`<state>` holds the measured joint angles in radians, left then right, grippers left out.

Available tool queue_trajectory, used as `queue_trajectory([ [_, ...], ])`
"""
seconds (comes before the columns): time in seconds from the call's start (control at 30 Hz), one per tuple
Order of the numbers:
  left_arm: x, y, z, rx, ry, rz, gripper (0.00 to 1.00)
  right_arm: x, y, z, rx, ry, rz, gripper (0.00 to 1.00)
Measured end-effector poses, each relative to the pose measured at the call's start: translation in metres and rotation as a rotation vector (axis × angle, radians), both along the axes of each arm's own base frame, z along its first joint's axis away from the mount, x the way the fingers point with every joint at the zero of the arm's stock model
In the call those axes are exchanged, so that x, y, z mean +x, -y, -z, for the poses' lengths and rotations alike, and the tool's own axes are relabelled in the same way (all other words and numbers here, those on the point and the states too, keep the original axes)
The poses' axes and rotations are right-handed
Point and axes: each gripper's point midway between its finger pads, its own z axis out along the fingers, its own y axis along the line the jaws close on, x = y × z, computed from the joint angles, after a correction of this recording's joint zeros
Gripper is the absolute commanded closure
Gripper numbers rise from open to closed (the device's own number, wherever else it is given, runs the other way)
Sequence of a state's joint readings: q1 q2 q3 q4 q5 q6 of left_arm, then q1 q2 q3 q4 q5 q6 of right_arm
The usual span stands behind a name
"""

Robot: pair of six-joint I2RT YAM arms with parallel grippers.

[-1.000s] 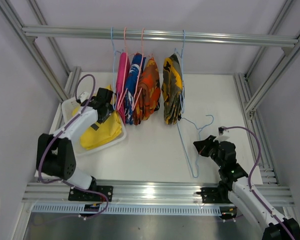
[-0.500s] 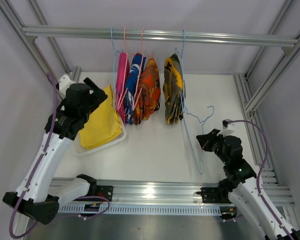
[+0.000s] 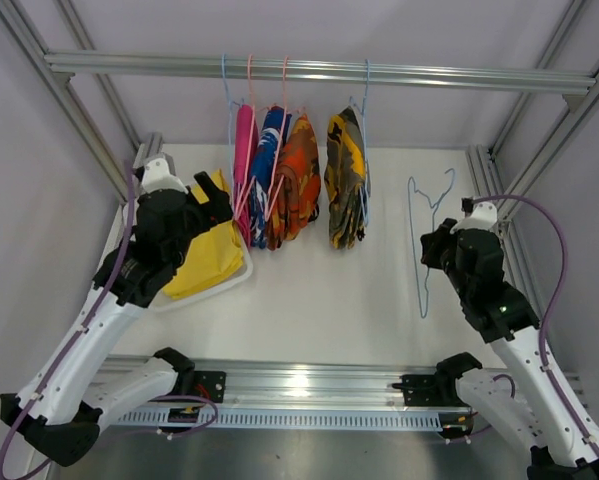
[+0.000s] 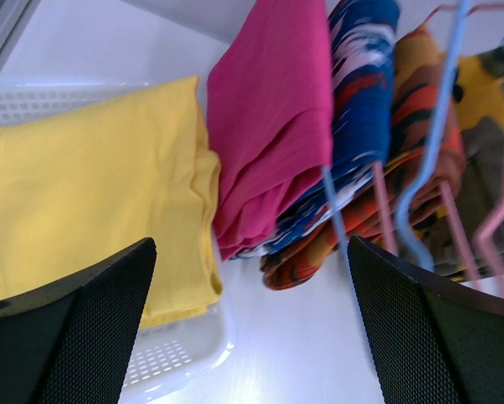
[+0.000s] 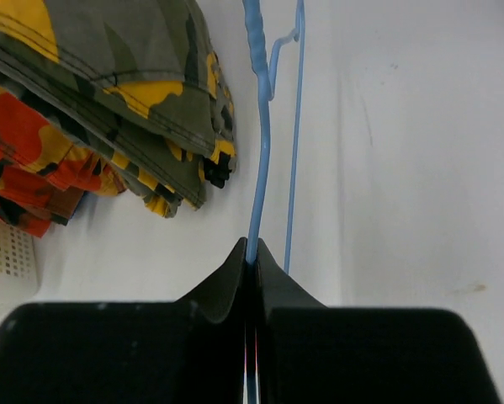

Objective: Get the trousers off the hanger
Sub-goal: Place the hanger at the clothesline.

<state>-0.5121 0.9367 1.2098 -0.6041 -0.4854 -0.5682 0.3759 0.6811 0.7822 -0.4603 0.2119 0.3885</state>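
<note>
Currently, bare blue hanger [image 5: 261, 160] clamped in the right gripper [image 5: 252, 252], left gripper [image 4: 250, 278] held spread wide near the magenta trousers [image 4: 268, 126], these and three other pairs [image 3: 297, 175] hung on the rail [image 3: 429, 77], yellow trousers [image 3: 204, 255] laid in the white basket [image 3: 234, 283].

White arms [image 3: 84, 340], black tools [image 4: 252, 252], purple cables [image 3: 560, 250].

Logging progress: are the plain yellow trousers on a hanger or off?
Off: the yellow trousers lie folded in the white basket.
</note>
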Motion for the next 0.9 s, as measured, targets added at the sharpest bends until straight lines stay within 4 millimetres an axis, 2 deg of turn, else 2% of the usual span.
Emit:
queue_trajectory([
  [0.13, -0.007, -0.006, 0.027, 0.054, -0.022, 0.007, 0.01, 0.006, 0.008, -0.039, -0.045, 0.043, 0.032, 1.0],
  [0.3, -0.017, -0.013, 0.011, 0.021, 0.072, 0.007, 0.01, 0.019, 0.011, -0.081, -0.086, 0.082, 0.047, 1.0],
  [0.43, -0.017, -0.019, 0.002, 0.008, 0.121, -0.008, 0.0, 0.029, 0.008, -0.1, -0.113, 0.085, 0.042, 1.0],
  [0.6, -0.007, -0.032, 0.012, 0.006, 0.096, -0.054, 0.0, 0.036, 0.0, -0.124, -0.129, 0.11, 0.017, 1.0],
  [0.73, -0.005, -0.027, 0.017, 0.001, 0.081, -0.029, 0.0, 0.041, -0.003, -0.142, -0.148, 0.13, 0.007, 1.0],
  [0.9, -0.007, -0.027, 0.012, -0.01, 0.098, -0.02, 0.01, 0.049, -0.002, -0.161, -0.18, 0.148, 0.016, 1.0],
])
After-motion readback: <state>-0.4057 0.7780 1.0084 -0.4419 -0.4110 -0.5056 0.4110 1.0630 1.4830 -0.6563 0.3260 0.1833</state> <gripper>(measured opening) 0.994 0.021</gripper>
